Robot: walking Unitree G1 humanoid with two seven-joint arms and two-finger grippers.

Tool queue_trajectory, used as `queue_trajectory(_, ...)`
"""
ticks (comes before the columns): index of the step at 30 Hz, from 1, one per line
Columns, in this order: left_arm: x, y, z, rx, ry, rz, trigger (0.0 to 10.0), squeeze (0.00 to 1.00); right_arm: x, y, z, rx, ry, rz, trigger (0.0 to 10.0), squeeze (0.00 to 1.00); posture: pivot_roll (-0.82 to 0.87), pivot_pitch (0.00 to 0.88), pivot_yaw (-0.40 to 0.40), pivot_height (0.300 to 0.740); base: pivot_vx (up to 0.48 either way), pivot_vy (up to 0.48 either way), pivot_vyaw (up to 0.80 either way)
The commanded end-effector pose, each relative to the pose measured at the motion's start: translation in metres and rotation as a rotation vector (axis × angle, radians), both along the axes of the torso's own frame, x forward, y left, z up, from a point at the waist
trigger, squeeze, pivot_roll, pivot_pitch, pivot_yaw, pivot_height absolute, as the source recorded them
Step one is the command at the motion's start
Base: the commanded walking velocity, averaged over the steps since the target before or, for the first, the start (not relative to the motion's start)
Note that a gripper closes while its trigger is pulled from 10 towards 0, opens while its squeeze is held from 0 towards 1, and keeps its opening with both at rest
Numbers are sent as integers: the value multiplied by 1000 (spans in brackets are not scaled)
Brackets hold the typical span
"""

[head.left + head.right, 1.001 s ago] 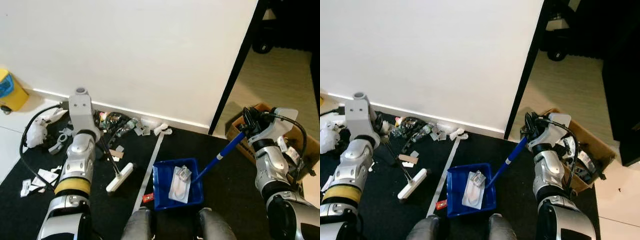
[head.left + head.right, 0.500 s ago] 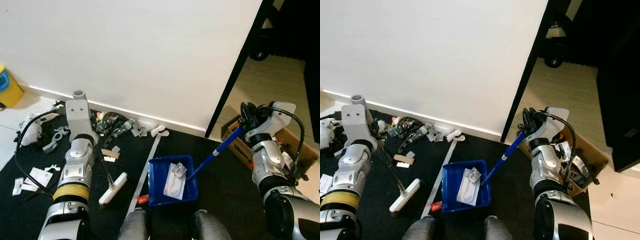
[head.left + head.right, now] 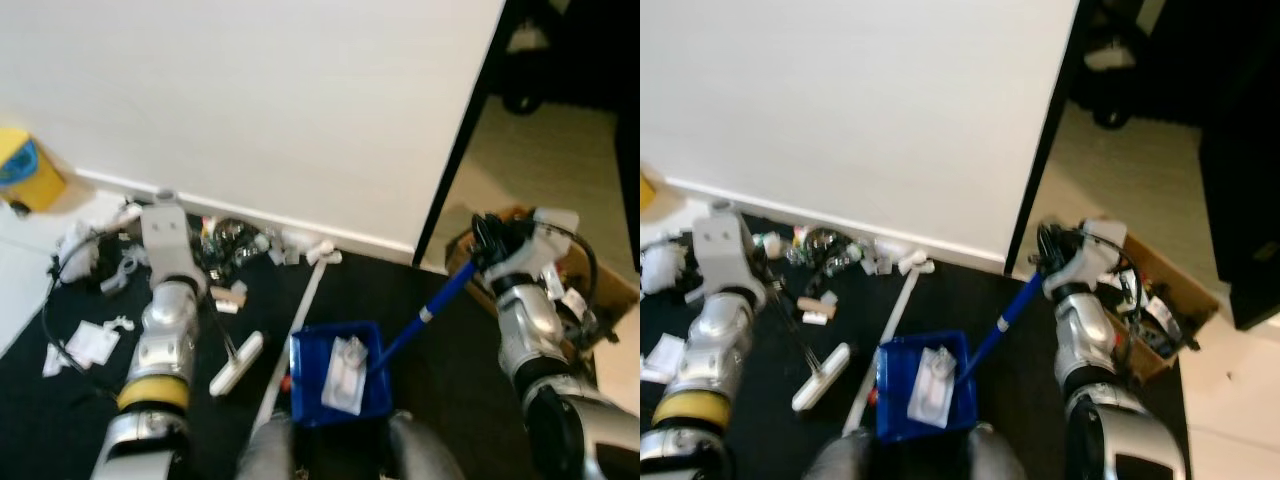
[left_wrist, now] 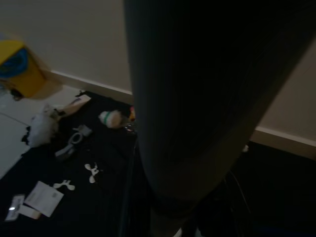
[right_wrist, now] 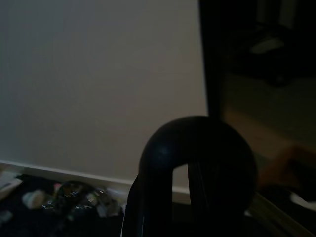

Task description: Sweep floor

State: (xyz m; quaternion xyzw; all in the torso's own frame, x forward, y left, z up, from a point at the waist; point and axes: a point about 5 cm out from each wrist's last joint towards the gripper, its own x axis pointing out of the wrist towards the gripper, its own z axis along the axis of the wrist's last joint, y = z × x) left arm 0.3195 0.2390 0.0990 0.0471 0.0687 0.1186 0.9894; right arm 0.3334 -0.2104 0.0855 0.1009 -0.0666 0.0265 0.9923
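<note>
A blue dustpan [image 3: 310, 385] sits on the black mat just in front of my knees, with white scraps [image 3: 343, 372] lying in it. Its long blue handle [image 3: 430, 310] rises to the right, where my right gripper [image 3: 487, 246] is shut on its top end. A white brush head [image 3: 238, 362] rests on the mat left of the pan. Its thin black handle [image 3: 215, 320] slants up to my left gripper [image 3: 196, 272], which is shut on it. Litter [image 3: 245, 245] is heaped along the white wall's skirting. The left wrist view is mostly blocked by a dark shape.
A yellow bin [image 3: 25, 172] stands at the far left by the wall. Paper scraps [image 3: 85, 342] lie on the mat's left side. A long white strip [image 3: 300, 315] runs across the mat. A cardboard box [image 3: 1160, 300] sits by the dark doorway [image 3: 560, 110] on the right.
The whole picture has shifted and blurred, so my head moved. The brush head now lies slightly closer to the dustpan's left edge. Both grips are unchanged.
</note>
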Motion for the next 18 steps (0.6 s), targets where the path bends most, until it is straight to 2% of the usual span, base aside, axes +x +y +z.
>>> queue_trajectory(1,-2,1,-1,0,6,7,10000,0,2,1,4,0,-16,2,10000,0,51,100,-34,740,-386,0,0)
queue_trajectory(3,-2,1,-1,0,7,7,10000,0,2,1,4,0,-17,4,10000,0,51,100,-34,740,-341,0,0)
queue_trajectory(14,-1,2,-1,20,27,4,10000,0,4,-2,7,-8,-17,2,10000,0,52,102,-41,740,0,0,0)
queue_trajectory(15,0,2,0,42,37,-2,10000,0,5,-3,9,-10,-19,0,10000,0,52,102,-41,740,0,0,0)
queue_trajectory(18,1,1,-1,46,48,-4,10000,0,6,-2,10,-12,-23,-1,10000,0,52,101,-40,740,0,-407,0)
